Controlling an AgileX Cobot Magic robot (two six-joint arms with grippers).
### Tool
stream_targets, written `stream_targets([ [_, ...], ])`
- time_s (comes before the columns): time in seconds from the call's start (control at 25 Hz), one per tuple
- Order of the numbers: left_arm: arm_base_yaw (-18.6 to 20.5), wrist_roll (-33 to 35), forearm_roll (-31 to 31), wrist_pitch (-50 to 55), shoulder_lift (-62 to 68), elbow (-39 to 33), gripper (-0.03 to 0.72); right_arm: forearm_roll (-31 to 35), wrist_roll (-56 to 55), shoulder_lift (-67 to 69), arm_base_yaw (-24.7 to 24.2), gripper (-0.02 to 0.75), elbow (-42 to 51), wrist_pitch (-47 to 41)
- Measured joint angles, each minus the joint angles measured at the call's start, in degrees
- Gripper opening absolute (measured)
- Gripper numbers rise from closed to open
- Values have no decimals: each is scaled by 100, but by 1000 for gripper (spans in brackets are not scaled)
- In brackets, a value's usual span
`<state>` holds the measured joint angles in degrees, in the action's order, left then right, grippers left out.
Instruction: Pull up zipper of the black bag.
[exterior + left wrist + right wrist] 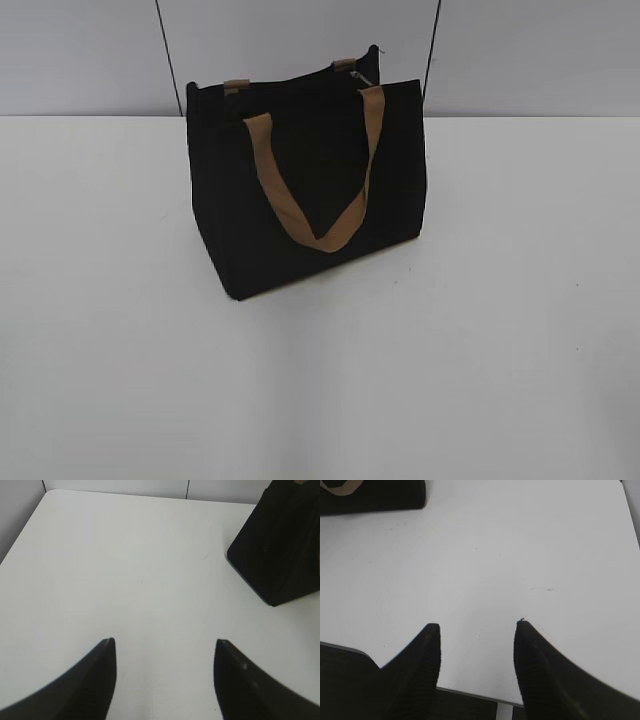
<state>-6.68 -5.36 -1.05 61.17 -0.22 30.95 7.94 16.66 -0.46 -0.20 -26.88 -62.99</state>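
Observation:
The black bag (305,185) stands upright on the white table (480,330), a little left of centre, with a tan strap handle hanging down its front. The zipper runs along its top rim; a small silvery pull tab (362,78) shows near the right end. Neither gripper shows in the exterior view. In the left wrist view my left gripper (164,641) is open and empty over bare table, with the bag (280,550) far to its upper right. In the right wrist view my right gripper (477,625) is open and empty near the table's front edge, with the bag (375,497) at the top left.
A grey panelled wall (300,40) stands behind the table. The table's front edge (470,692) lies under the right gripper. The table's left edge (22,535) shows in the left wrist view.

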Motion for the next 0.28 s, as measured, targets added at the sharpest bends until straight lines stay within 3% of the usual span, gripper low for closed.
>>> stream_targets([
  [0.28, 41, 0, 10, 0, 0, 0, 447, 17, 0, 0, 0, 368, 0, 0],
])
